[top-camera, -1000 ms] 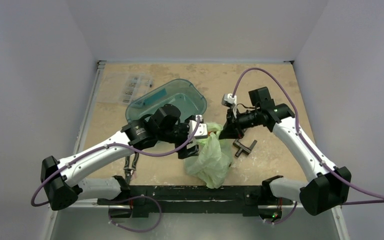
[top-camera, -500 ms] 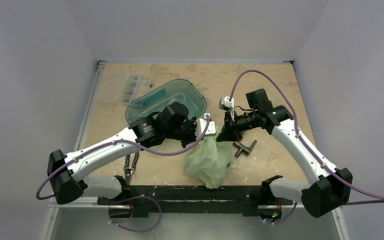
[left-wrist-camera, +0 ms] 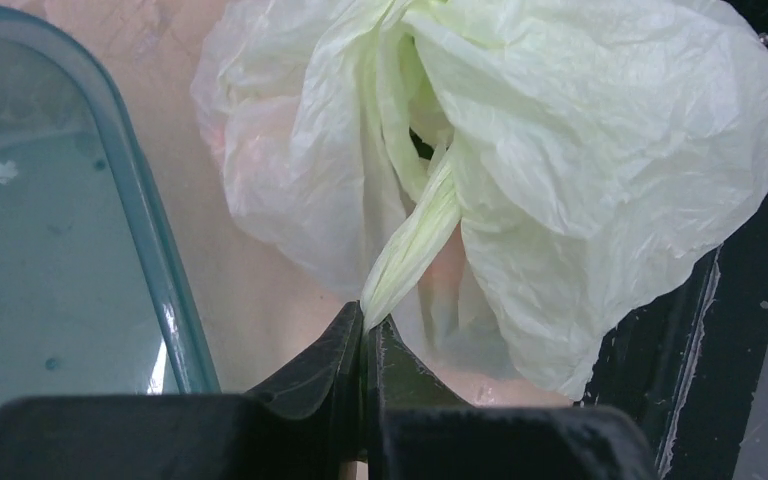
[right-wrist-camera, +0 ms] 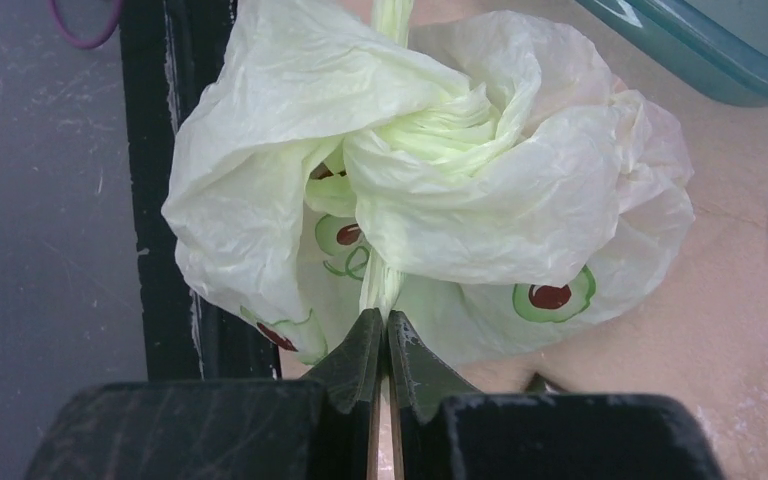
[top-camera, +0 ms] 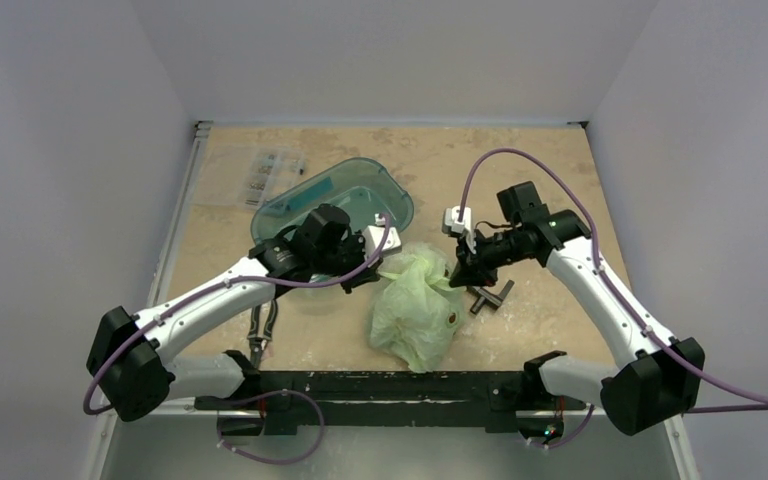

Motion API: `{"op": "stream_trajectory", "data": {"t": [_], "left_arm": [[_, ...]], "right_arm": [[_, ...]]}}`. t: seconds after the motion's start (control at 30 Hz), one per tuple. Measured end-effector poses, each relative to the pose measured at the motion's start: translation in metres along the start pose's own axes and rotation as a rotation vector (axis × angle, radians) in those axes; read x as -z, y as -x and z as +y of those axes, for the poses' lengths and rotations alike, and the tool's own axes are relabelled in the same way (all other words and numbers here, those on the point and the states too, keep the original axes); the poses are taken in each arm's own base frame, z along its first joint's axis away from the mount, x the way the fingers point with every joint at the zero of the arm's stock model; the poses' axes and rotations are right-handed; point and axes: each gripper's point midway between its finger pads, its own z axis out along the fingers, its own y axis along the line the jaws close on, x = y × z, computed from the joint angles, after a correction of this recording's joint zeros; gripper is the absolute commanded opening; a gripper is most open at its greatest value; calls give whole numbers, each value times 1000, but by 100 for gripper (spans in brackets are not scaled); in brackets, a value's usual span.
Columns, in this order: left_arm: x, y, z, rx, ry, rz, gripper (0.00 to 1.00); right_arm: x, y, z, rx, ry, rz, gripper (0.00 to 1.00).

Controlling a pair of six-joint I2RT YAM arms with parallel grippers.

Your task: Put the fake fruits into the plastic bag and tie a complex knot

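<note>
Beside the tub (top-camera: 345,190), plastic bag (top-camera: 412,312), twisted ends tight in left gripper (left-wrist-camera: 365,325) and right gripper (right-wrist-camera: 382,325)

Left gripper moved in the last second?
Yes. The left gripper pulled left and farther back, closer to the teal tub, now shut on a plastic bag strand.

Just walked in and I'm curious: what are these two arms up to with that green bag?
They seem to be tying it shut. The left arm has its jaws shut on one twisted strand of the plastic bag, the right arm on another. The bag sits on the table between them, its top gathered into a twist.
</note>
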Motion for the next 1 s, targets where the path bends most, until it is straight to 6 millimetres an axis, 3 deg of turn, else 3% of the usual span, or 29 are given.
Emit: {"op": "stream_trajectory", "data": {"t": [0.33, 0.73, 0.9, 0.97, 1.0], "left_arm": [[10, -12, 9, 30, 37, 5, 0], [38, -28, 27, 67, 135, -8, 0], [34, -52, 22, 38, 115, 31, 0], [34, -53, 21, 21, 107, 33, 0], [34, -51, 21, 8, 102, 27, 0]], "right_arm": [[5, -9, -7, 16, -32, 33, 0], [21, -29, -33, 62, -137, 61, 0], [15, -43, -27, 76, -112, 73, 0], [14, -46, -24, 74, -105, 73, 0], [14, -47, -23, 77, -103, 73, 5]]}}
